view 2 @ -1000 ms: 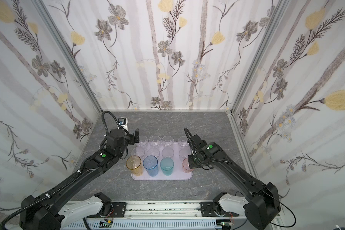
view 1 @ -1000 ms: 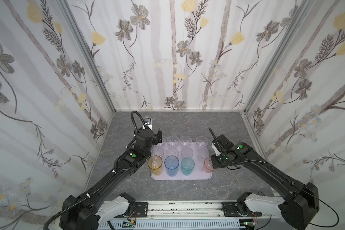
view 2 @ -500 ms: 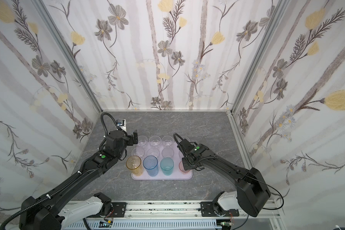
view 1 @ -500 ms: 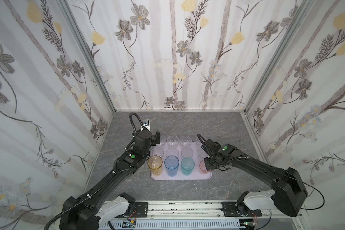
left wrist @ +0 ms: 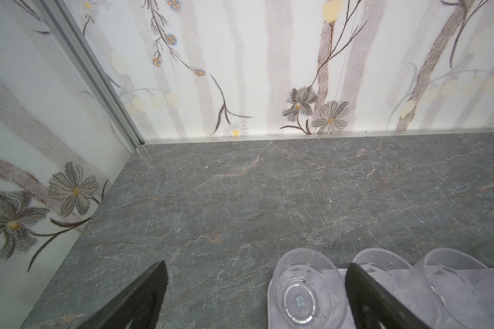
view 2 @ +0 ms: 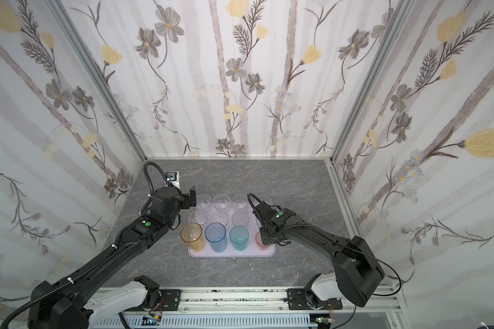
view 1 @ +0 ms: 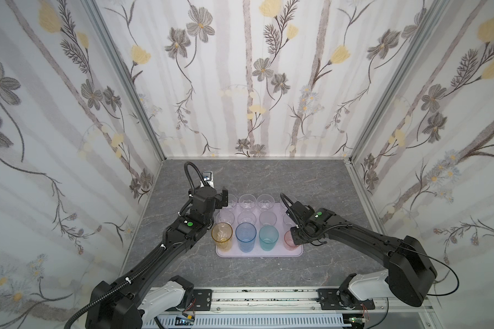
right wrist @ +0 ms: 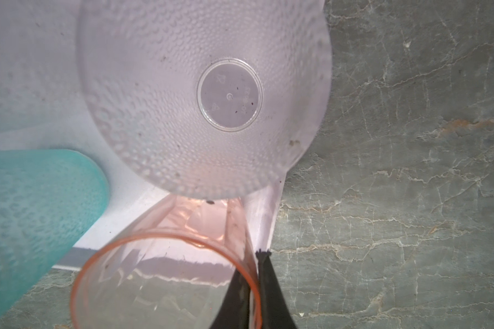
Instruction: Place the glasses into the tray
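The short pink see-through glass [right wrist: 166, 284] stands in the front right corner of the flat pale lilac tray w/ a low rim [view 1: 257, 254]. It is v. close to the tray's right edge & front edge. In the right wrist view the rim corner shows right by it.

The right gripper [right wrist: 251, 265] is on it from above. Its fingers are narrow, one inside the glass & one outside. They pinch the thin wall at the rim, on the side by the tray's right edge.

Next to the pink glass in the front row is the tall teal glass [view 1: 268, 237], then the tall blue glass [view 1: 246, 236]. The tall amber glass [view 1: 221, 235] is at the front left corner. Behind them are two rows of short clear & frosted glasses [view 1: 246, 218]. One frosted bumpy glass [right wrist: 206, 114] sits just behind the pink one. All are packed tight w/ only small gaps. The right arm hides part of the right-hand glasses.

The left gripper [left wrist: 255, 267] hangs by the tray's back left corner. Its fingers are wide apart & hold nothing. A clear glass sits below it.

The grey marble-look table top [view 1: 325, 185] is bare behind the tray up to the flowered walls [view 1: 248, 71]. It is also bare to the right of the tray & in a strip in front. On the left, the left arm lies over the table.
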